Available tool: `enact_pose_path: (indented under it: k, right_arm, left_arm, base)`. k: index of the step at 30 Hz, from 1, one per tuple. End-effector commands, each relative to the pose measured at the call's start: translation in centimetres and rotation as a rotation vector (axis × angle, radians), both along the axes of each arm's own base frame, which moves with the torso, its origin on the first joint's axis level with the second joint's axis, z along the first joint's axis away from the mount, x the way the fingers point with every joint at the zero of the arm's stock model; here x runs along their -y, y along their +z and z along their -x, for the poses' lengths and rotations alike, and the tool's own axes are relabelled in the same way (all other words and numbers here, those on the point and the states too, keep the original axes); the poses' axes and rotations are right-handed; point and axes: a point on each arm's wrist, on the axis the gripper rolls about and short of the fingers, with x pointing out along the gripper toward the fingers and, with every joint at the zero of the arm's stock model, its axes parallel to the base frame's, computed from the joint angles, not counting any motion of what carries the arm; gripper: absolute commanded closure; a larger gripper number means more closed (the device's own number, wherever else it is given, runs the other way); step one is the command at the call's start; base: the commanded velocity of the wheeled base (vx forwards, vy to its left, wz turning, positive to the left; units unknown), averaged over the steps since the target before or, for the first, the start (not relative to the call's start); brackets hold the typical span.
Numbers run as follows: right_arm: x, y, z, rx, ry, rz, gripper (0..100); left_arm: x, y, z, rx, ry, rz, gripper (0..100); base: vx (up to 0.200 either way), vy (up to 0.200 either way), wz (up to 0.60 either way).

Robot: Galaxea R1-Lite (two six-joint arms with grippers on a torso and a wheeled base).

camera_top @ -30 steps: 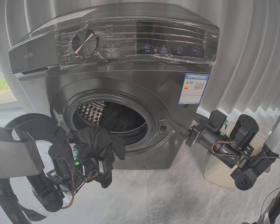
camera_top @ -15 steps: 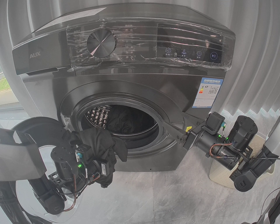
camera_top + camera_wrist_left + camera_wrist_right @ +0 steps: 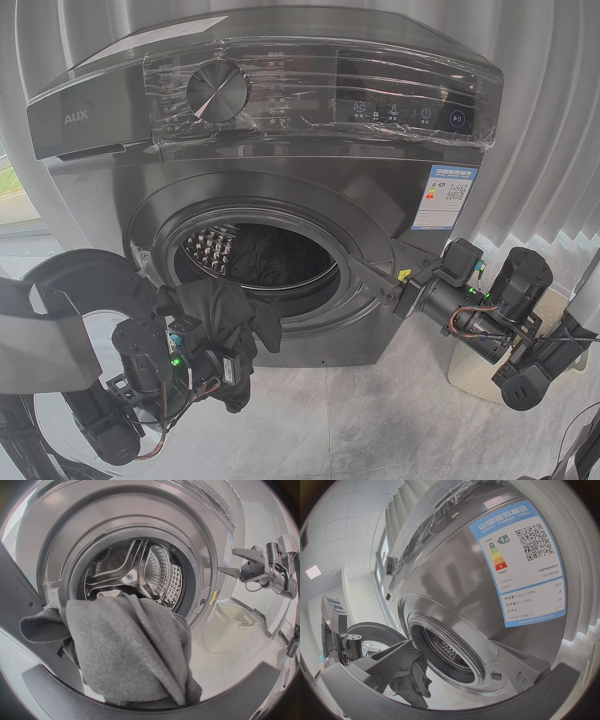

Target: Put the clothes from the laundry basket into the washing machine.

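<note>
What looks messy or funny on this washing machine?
The clear plastic film over the control panel is wrinkled and ragged at its right end. A dark garment hangs outside the drum, at the opening's lower left edge. Nothing looks spilled or broken.

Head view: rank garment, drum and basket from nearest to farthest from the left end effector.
1. Garment, in its grip, at the opening's lower left.
2. Drum, just behind.
3. Basket, on the floor, far right.

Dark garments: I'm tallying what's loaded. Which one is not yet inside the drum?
The hanging garment, held by the left gripper in front of the door opening. The other garment already lies inside the drum.
</note>
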Motion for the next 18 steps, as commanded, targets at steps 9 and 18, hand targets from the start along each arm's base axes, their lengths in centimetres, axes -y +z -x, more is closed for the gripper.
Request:
enact_pose_path:
  k: [9,18]
  right_arm:
    - [-0.13,-0.02,0.07,0.0,0.005,0.001,0]
    - [-0.14,-0.15,0.05,-0.004,0.005,0.003,0]
  left_arm:
    - [0.11,-0.06,0.01,-0.001,-0.004,0.0,100]
    - [0.31,-0.21,0.23,-0.006,-0.013,-0.008,100]
  base:
    - [0.0,-0.067,0.0]
    - [0.0,0.0,0.0]
